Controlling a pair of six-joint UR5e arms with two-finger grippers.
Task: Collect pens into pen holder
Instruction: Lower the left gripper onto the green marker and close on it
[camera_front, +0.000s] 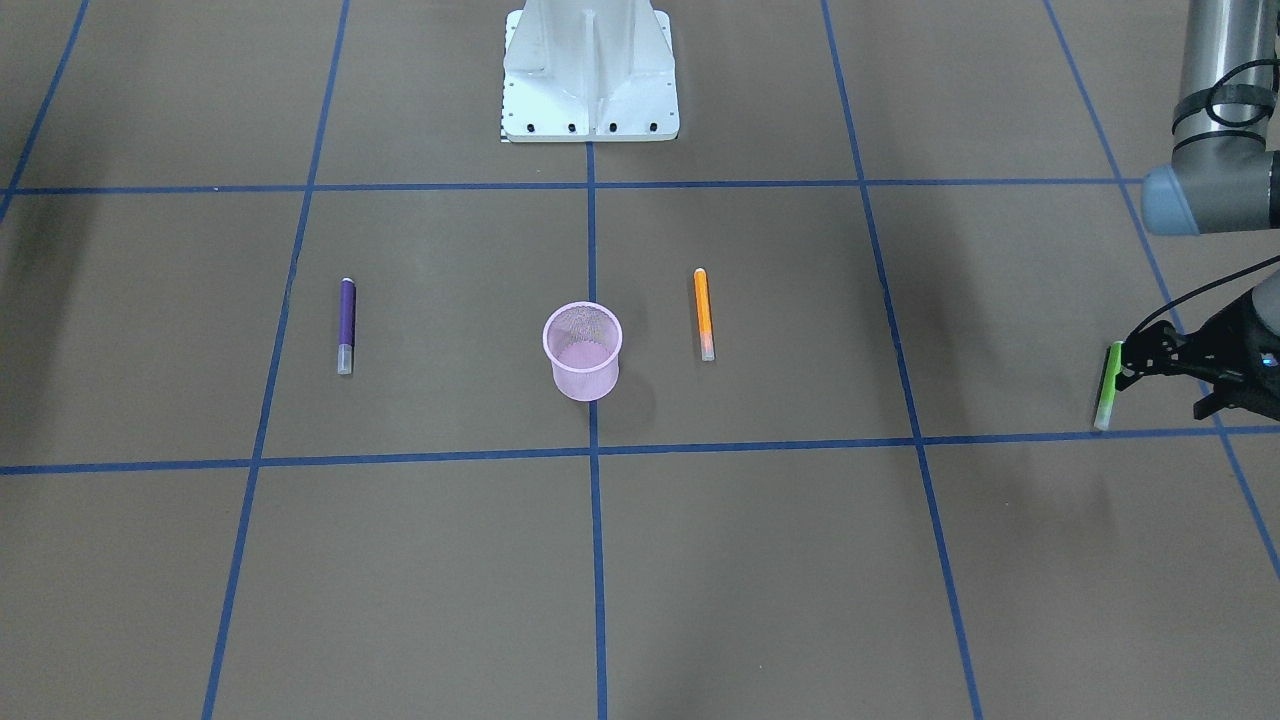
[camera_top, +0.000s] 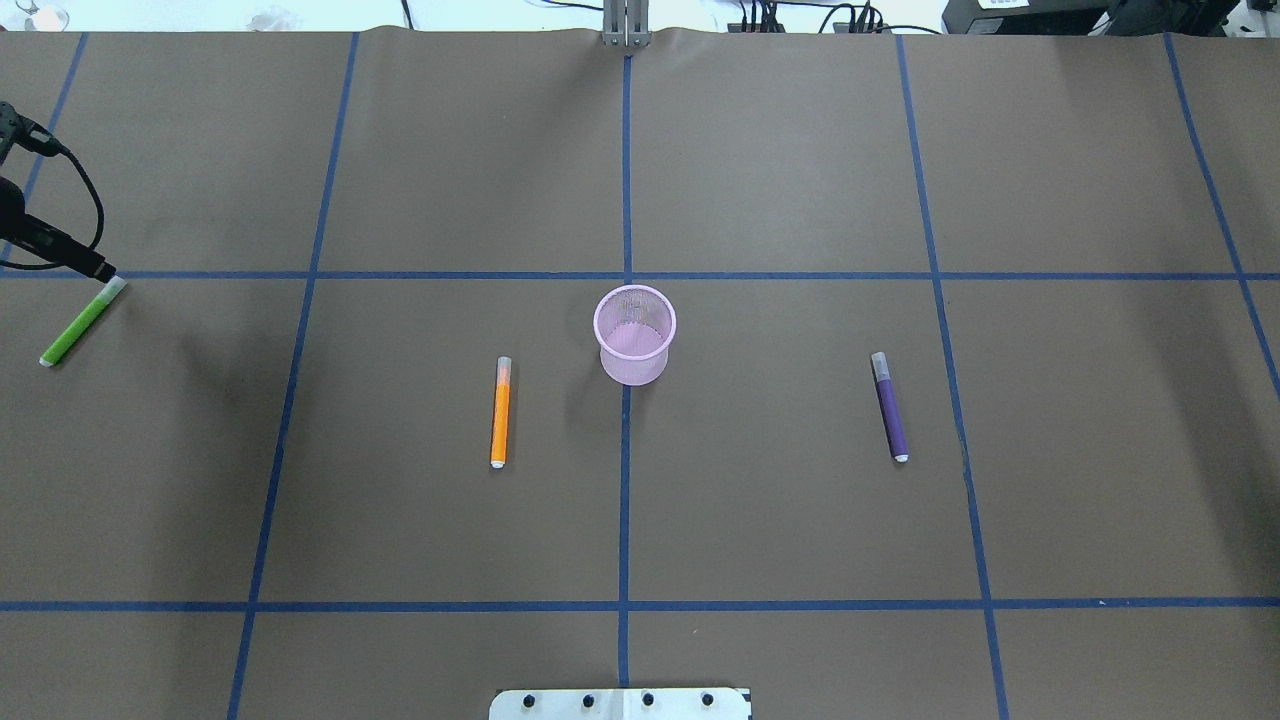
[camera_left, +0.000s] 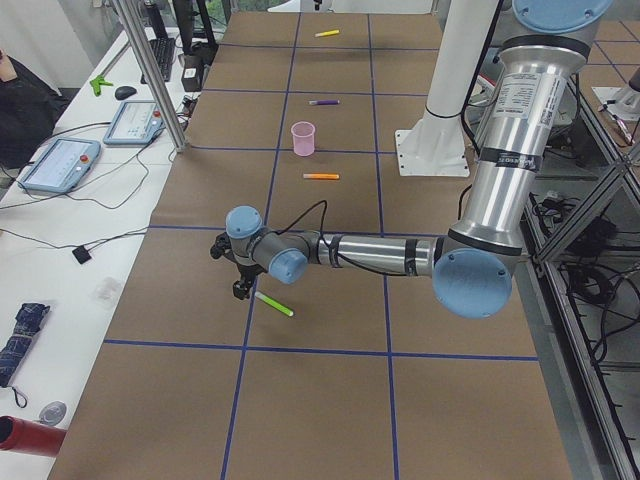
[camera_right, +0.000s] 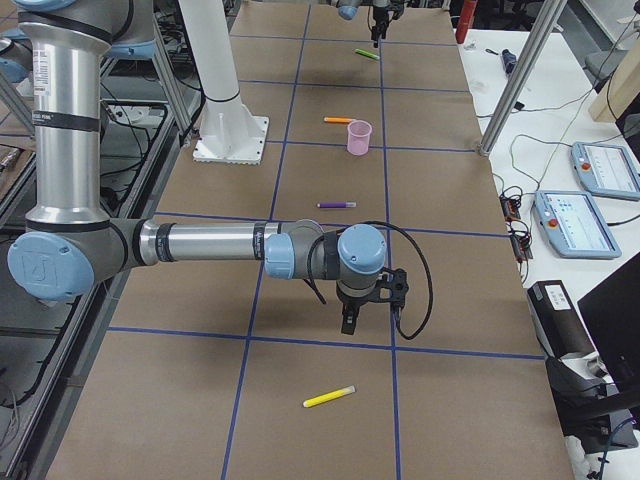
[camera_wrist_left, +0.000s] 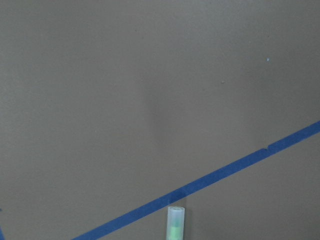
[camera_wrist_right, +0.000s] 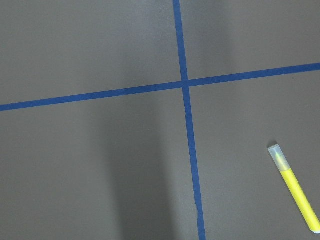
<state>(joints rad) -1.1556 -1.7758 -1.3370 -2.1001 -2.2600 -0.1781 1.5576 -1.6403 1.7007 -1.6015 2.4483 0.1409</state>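
Left pincer (camera_front: 1127, 366) at green pen (camera_front: 1106, 395); right pincer (camera_right: 347, 325) near yellow pen (camera_right: 329, 397); grip states: cannot tell.

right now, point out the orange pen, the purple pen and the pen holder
orange pen (camera_top: 501, 412), overhead exterior view, middle of its barrel
purple pen (camera_top: 891, 410), overhead exterior view, middle of its barrel
pen holder (camera_top: 634, 370), overhead exterior view, near mesh wall

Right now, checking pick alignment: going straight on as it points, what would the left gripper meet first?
Likely the green pen, near its capped end, below the left gripper; depth is unclear.
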